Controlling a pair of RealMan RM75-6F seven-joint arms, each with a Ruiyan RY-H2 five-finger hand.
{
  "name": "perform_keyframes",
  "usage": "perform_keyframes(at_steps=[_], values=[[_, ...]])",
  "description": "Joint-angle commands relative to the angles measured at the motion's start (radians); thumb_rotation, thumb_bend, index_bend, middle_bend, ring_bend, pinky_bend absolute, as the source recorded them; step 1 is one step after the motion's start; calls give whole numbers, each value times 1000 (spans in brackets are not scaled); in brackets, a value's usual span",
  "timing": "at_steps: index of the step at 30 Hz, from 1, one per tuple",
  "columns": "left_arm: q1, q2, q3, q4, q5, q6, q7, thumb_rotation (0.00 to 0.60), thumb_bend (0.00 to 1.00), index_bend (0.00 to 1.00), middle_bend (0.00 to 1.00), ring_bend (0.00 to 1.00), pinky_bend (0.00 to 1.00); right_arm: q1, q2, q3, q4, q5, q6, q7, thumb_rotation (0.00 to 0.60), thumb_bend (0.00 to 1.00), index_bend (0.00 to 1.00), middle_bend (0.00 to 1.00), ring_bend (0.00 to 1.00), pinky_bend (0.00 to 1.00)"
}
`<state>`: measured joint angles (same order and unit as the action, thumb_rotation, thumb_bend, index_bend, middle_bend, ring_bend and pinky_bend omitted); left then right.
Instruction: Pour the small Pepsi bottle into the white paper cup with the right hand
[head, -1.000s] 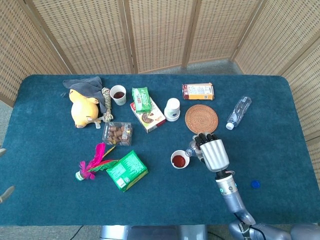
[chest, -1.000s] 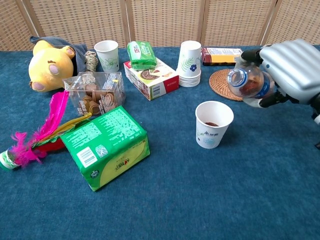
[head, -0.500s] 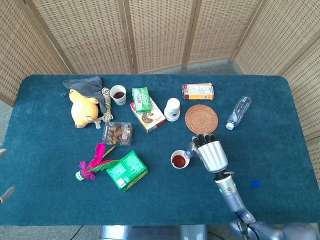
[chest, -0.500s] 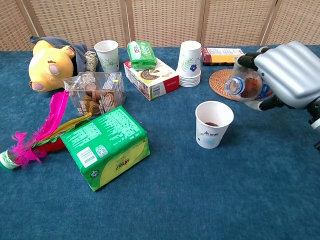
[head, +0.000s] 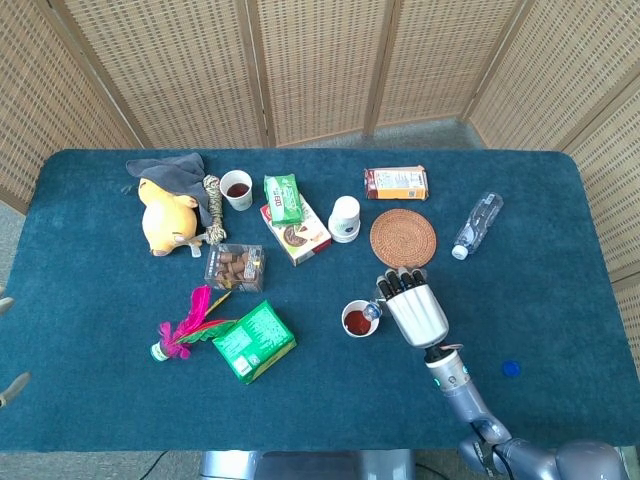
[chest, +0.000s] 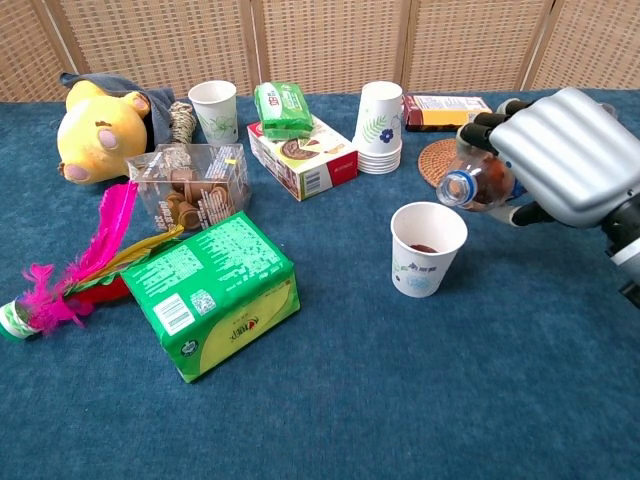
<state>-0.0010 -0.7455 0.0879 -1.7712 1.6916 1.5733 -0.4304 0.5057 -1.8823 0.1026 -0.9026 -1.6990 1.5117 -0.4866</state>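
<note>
The right hand (chest: 565, 155) has a ribbed silvery shell, looks like smooth glossy metal or plastic, with matt black fingers (chest: 487, 119). It grips the small Pepsi bottle (chest: 482, 180), clear shiny plastic. Just left of the hand the white paper cup (chest: 426, 249) is matt paper. The counter (chest: 420, 400) wears a fuzzy blue cloth. Behind the hand sits a woven rattan coaster (head: 403, 237), rough-looking.

The right hand (chest: 565, 150) has a broad back of silver-grey ribbed plates, smooth and rounded, with black fingers (chest: 487, 119) showing at the front edge. In the head view the same hand (head: 417, 309) joins a slim grey metal forearm (head: 462, 396). A pale wrist ring carries small red and blue-green marks.
</note>
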Motion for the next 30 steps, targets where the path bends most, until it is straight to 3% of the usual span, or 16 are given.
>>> perform_keyframes(at_steps=[1, 30], values=[[-1, 0, 1, 0, 1, 0, -1, 600, 333, 0, 0, 0, 0, 3, -5, -2, 15, -3, 4, -6, 600, 388, 574, 474, 398, 578], [-4, 3, 6, 1, 6, -2, -8, 600, 333, 0, 0, 0, 0, 25, -33, -44, 174, -58, 59, -84, 600, 371, 573, 476, 410, 578]])
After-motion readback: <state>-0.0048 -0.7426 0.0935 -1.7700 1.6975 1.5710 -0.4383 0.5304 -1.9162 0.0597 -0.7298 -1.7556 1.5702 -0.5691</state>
